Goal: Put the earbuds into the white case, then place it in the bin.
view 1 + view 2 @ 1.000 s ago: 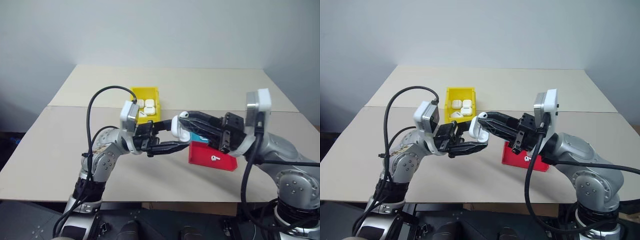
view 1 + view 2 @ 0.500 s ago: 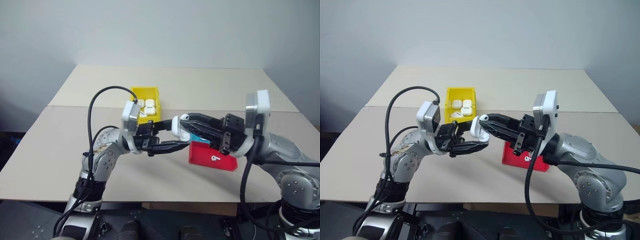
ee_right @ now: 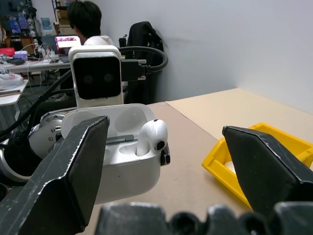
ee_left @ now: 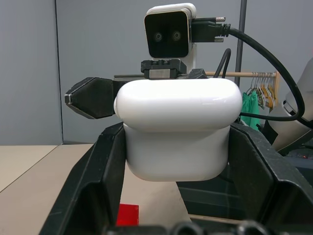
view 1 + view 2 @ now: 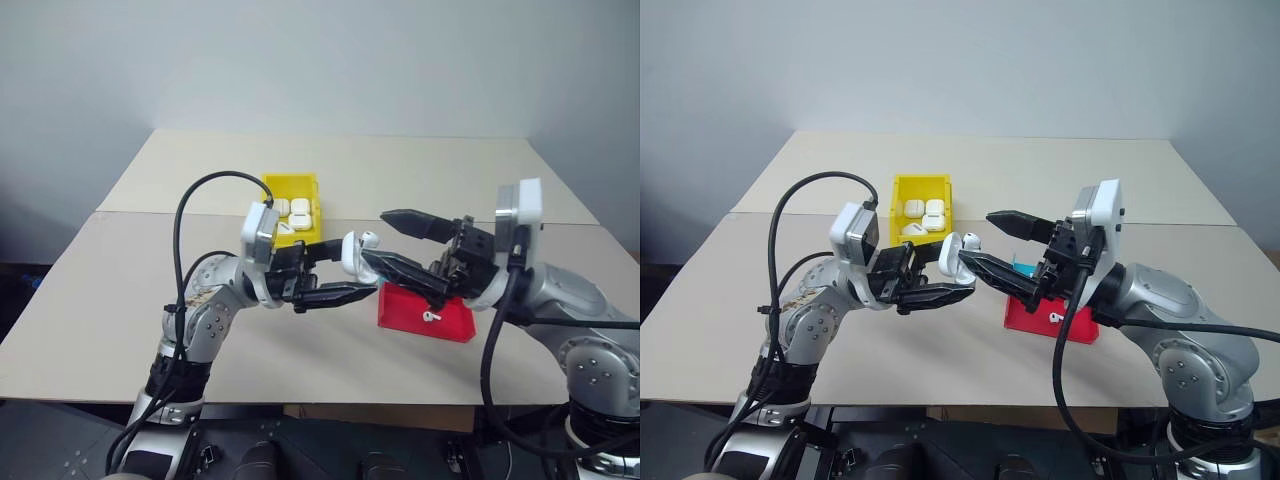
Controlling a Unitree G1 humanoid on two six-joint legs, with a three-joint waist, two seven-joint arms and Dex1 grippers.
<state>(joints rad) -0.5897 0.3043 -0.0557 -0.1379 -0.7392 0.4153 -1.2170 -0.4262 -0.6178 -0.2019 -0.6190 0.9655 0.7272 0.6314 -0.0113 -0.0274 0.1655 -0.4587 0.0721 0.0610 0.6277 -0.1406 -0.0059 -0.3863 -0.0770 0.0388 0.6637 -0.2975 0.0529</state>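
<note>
A: Left gripper (image 5: 330, 272) — state?

B: Clamped on the white case (image 4: 176, 128), held up over the table (image 5: 120, 300) in front of the robot. In the left wrist view both black fingers (image 4: 105, 171) press the case's sides.

A: Lid?

B: Open. The right wrist view shows one earbud (image 3: 152, 136) standing in its socket, bud end up, stem down inside the case. The socket beside it looks hollow.

A: Right gripper (image 5: 1000, 247)?

B: Spread wide, holding nothing. From the head camera, one finger sits above and behind the case, the other reaches under toward it; the case lies just off the fingertips. I cannot tell whether the lower finger touches it.

A: The second earbud?

B: A small white stemmed piece lies on the red part of the tray (image 5: 440, 325), below the right gripper. A teal strip of that tray shows behind the lower finger.

A: The bin (image 5: 902, 190)?

B: Yellow, on the table beyond the left gripper, well apart from the held case. Several white cases (image 5: 932, 214) already lie inside it.
</note>
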